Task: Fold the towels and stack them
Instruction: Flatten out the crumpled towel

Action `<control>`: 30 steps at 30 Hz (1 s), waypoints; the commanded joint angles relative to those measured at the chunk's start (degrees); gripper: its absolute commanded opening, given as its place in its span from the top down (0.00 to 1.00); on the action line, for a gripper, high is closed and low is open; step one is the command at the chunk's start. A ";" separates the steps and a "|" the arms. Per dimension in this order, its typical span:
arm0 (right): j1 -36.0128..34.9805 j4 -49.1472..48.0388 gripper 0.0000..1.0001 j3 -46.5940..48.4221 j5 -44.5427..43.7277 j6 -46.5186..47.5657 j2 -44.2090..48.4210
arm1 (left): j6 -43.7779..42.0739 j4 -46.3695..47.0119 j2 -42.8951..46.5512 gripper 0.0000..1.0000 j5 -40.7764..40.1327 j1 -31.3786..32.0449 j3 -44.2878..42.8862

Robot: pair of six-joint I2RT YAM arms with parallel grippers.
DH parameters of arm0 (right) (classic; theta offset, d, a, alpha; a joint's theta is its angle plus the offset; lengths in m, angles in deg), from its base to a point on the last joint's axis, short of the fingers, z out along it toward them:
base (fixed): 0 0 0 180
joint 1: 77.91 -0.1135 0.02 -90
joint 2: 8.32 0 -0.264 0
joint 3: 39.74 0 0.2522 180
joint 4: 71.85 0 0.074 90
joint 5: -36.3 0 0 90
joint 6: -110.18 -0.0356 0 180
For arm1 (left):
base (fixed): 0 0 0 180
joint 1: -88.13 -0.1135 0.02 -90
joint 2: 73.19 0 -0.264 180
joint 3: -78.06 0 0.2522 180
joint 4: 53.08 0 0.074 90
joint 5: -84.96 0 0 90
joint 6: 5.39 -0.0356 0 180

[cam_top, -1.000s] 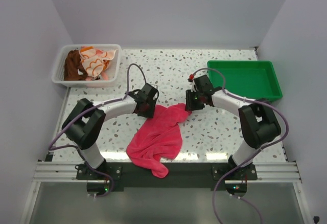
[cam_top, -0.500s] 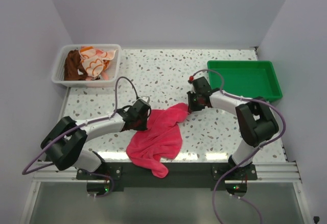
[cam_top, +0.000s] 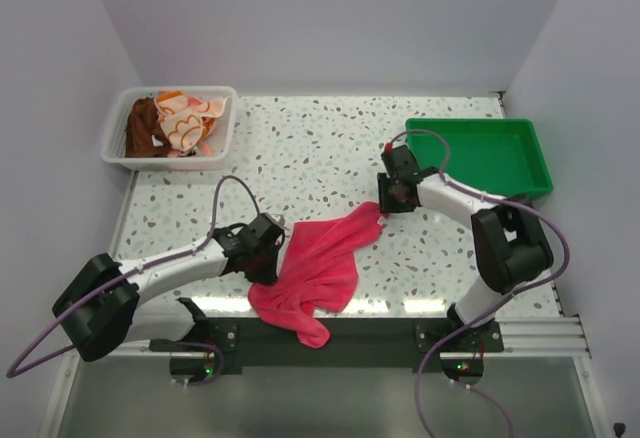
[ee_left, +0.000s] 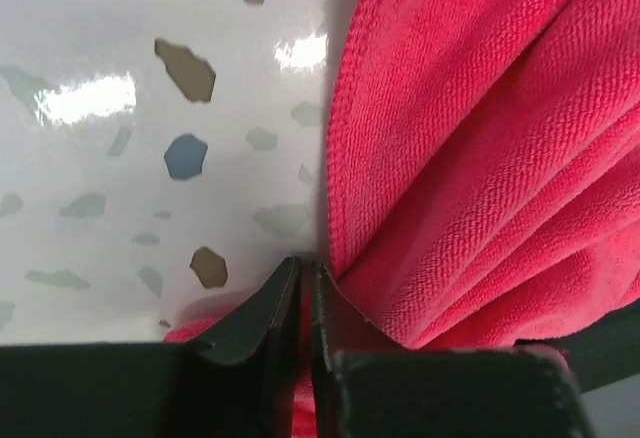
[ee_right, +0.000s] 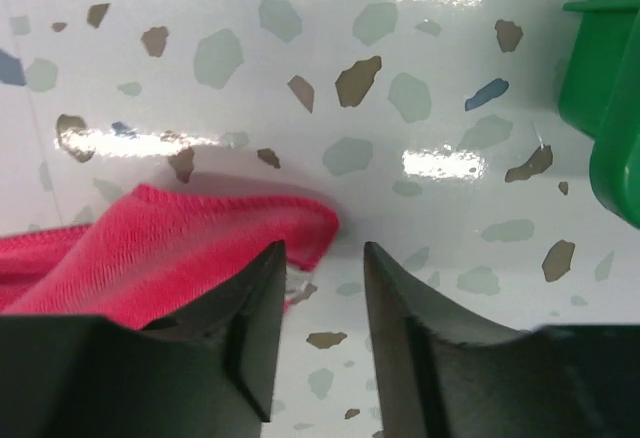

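Left fingers (ee_left: 262, 320) clamp the hot pink towel (cam_top: 318, 258) edge at lower centre; right fingers (ee_right: 250, 318) gape beside its corner and should probably pinch it before spreading.

Matt, ribbed terry cloth: hot pink towel (ee_left: 480, 158). Smooth, glossy speckled terrazzo look, glare patches: counter (ee_right: 300, 38). Shiny plastic: green tray (cam_top: 480, 156).

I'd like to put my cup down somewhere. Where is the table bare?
The widest bare patch is the back middle of the table, between the white basket and the green tray. The near middle is crowded: the pink towel, the left arm and the right arm.
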 commanded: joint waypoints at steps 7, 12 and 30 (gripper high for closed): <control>-3.85 4.62 0.47 3.09 3.31 4.72 8.94 | 1.07 -4.37 2.19 0.53 -3.73 -0.76 -11.20; -6.13 5.06 0.36 2.56 5.35 4.10 11.23 | -1.74 3.36 -3.78 0.37 -1.47 -7.96 -15.43; -6.84 -5.31 0.17 -9.48 10.80 -2.58 13.96 | -1.39 16.73 -25.15 0.61 3.46 -10.78 -23.34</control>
